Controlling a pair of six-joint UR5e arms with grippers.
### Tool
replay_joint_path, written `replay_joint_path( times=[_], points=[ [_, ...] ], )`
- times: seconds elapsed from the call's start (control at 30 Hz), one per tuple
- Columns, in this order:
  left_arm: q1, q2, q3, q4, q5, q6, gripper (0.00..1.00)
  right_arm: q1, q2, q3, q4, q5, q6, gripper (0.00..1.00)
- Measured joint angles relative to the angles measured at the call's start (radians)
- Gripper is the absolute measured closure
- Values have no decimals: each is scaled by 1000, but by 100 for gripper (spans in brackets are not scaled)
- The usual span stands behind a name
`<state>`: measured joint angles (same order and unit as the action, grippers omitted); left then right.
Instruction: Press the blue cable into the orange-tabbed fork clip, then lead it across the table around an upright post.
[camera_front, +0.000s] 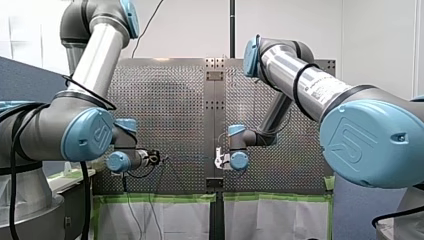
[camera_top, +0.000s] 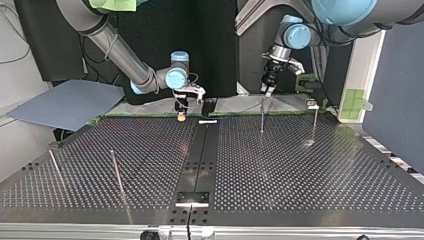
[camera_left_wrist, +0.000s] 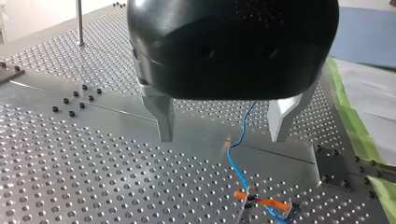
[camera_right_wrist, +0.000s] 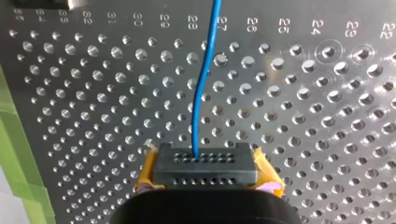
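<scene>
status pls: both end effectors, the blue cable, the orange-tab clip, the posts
thin blue cable: slack, wavy, running into the black block.
black left end effector with metal fingers: open, empty, over the cable.
right end effector with yellow pads: shut on a black block.
orange-tabbed fork clip: cable reaches it; seating unclear.
upright metal posts: standing; no cable seen around them.

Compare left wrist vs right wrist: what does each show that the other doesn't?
Only left wrist: my left gripper is open, its metal fingers either side of the blue cable without touching it. The orange-tabbed fork clip is ahead, and an upright post stands further off.
Only right wrist: my right gripper, with yellow pads, is shut on a black block that the cable runs into. Printed hole numbers show.
Both: the cable, the perforated table, and green tape at its edge.
</scene>
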<state>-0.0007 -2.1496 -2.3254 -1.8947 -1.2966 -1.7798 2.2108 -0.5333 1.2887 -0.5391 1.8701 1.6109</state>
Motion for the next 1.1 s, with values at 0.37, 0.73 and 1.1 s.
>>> replay_joint_path(
  times=[0.37, 0.73, 1.1],
  points=[
    [-12, -87, 23, 76, -38, 21, 0, 0, 0, -3, 4, 0, -2, 98],
    [-20, -106, 28, 78, -51, 22, 0, 0, 0, -3, 12, 0, 0, 98],
    [-21, -106, 32, 69, -55, 18, 0, 1, 0, -3, 14, -4, 1, 98]
  ],
)
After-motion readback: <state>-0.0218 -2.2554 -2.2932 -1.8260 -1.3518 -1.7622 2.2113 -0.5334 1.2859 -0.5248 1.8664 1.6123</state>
